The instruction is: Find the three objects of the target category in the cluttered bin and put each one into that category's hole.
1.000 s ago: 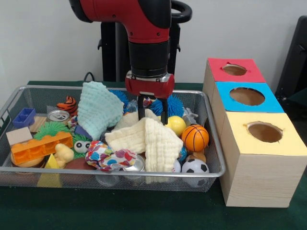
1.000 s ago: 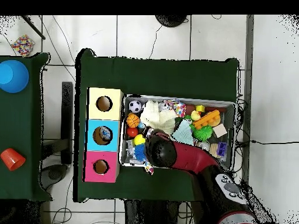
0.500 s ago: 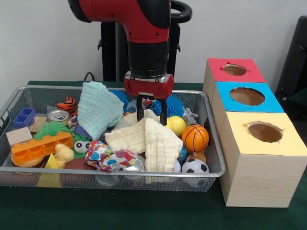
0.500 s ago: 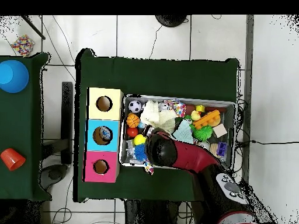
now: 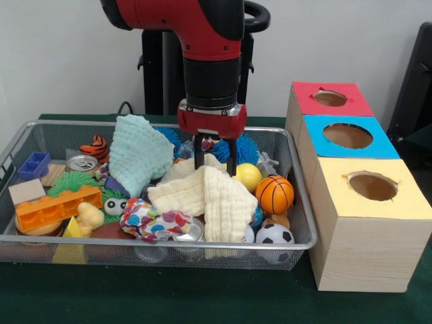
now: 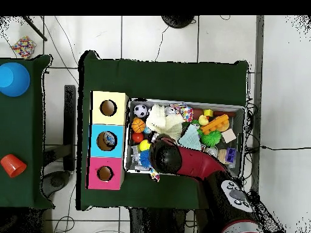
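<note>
Hanging over the wire bin (image 5: 297, 223), the claw (image 5: 215, 162) stands released, its two fingers apart, tips at the top of the cream cloth (image 5: 212, 196). Just beside it lies a yellow ball (image 5: 248, 175); the basketball (image 5: 274, 194) and football (image 5: 274, 235) sit nearer the yellow box (image 5: 368, 223).

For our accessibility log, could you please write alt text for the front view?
A red and black robot arm holds its open gripper over a cream cloth in a wire bin cluttered with toys, balls and cloths. Beside the bin stand three boxes with round holes, topped red, blue and yellow.
</note>
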Tool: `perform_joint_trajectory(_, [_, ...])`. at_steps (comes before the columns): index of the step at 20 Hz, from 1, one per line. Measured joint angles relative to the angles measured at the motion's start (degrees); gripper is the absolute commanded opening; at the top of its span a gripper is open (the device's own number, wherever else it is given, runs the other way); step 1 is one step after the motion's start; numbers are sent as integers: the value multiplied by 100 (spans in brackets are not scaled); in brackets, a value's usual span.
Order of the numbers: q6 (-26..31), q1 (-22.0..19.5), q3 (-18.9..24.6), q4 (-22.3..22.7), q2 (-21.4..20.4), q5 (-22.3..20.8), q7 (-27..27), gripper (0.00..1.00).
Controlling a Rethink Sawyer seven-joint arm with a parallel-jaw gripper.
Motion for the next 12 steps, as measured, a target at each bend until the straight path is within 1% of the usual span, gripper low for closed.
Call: perform_joint_trajectory(12, [13,72,-142,-9,0,-1,0,100])
